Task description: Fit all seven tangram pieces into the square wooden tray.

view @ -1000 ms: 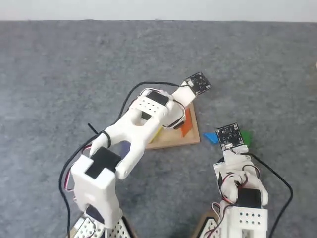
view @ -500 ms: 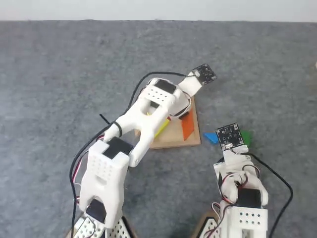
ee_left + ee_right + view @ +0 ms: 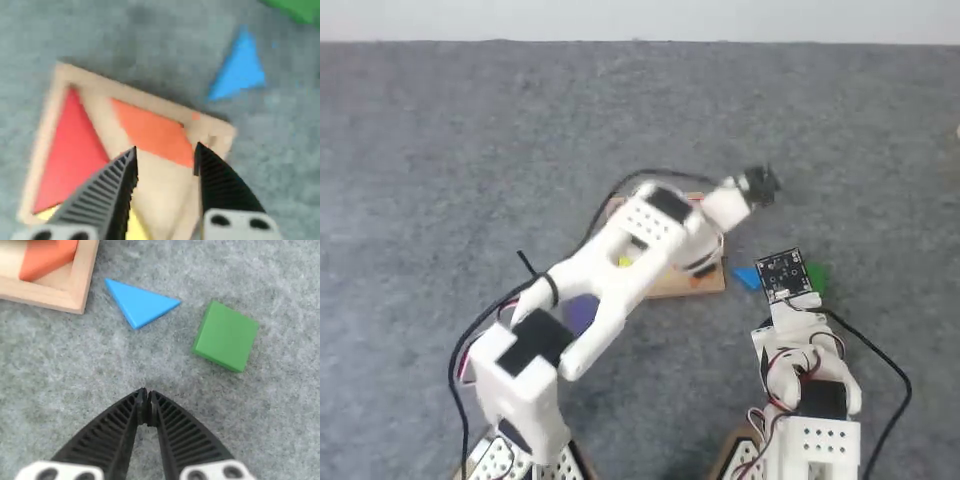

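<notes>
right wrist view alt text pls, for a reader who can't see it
The right gripper, shut and empty, hangs over the grey table, short of a blue triangle and a green square lying apart. A corner of the wooden tray holds an orange piece.

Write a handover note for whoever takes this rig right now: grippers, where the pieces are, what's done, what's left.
Left gripper: open, empty, above the wooden tray.
Right gripper: shut, empty, over the mat near the loose pieces.
In the tray: red triangle, orange piece, yellow piece.
On the mat beside the tray: blue triangle, green square. A purple piece peeks out under the left arm, apparently off the tray.
Done: three pieces are in.
Left: at least blue, green and purple.
</notes>
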Controlling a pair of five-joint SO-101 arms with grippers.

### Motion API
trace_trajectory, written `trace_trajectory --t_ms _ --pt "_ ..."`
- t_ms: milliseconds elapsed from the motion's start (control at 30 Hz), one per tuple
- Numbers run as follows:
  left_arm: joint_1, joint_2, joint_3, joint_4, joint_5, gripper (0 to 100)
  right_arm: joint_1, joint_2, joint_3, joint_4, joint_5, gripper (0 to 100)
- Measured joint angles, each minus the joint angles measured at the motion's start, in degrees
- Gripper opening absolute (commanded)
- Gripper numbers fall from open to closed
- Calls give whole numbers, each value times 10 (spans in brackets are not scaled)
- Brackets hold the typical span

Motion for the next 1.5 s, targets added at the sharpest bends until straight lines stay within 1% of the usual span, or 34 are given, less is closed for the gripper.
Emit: trace_trajectory --t_ms 167,500,600,800,1000,1267,1500 --pt "-6 -13 54 -25 4 177 0 0 0 0 0 8" --pt "-21 -6 54 -56 0 177 0 0 0 0 0 8" --pt "-21 30 31 -58 0 177 0 0 0 0 0 8" --pt "-35 96 -58 -59 3 177 0 0 0 0 0 8" --pt "-36 137 -127 -39 0 177 0 0 0 0 0 8" --pt "-37 138 -136 -33 8 177 0 0 0 0 0 8" --pt "-36 71 -131 9 18 156 0 0 0 0 0 8"
